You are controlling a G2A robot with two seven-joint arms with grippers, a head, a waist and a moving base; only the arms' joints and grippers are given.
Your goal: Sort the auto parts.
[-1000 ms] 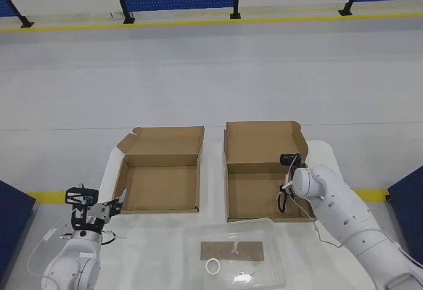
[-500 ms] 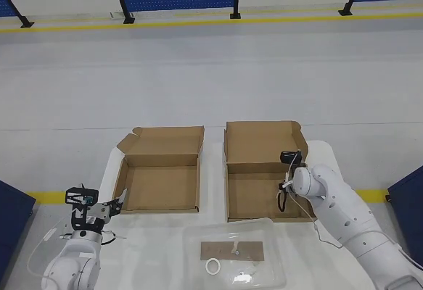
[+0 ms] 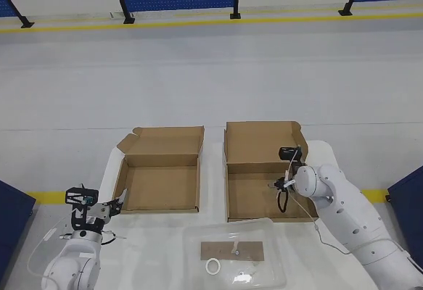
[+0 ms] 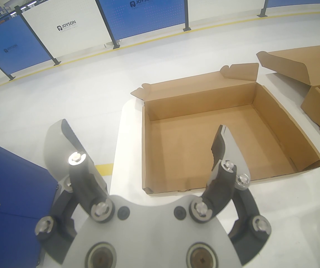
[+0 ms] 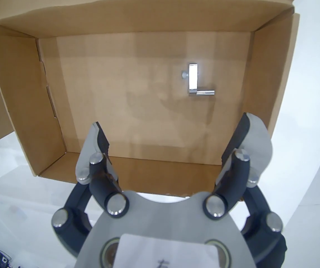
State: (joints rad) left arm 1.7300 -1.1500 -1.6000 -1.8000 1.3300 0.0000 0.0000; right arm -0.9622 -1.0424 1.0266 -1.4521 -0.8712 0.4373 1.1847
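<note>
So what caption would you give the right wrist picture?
Open right gripper poised over a cardboard box holding one shiny metal part.

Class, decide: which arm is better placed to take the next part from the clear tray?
Probably the right. The right gripper hangs over the right box, jaws open and empty, just beyond the clear tray. The left gripper, also open, sits farther off.

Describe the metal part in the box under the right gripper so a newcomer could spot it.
Of the two open cardboard boxes on the white table, take the box below the right gripper. On its floor lies the metal part: shiny chrome, bent into an L, with a small stud on one leg, unlike the white ring in the clear tray.
</note>
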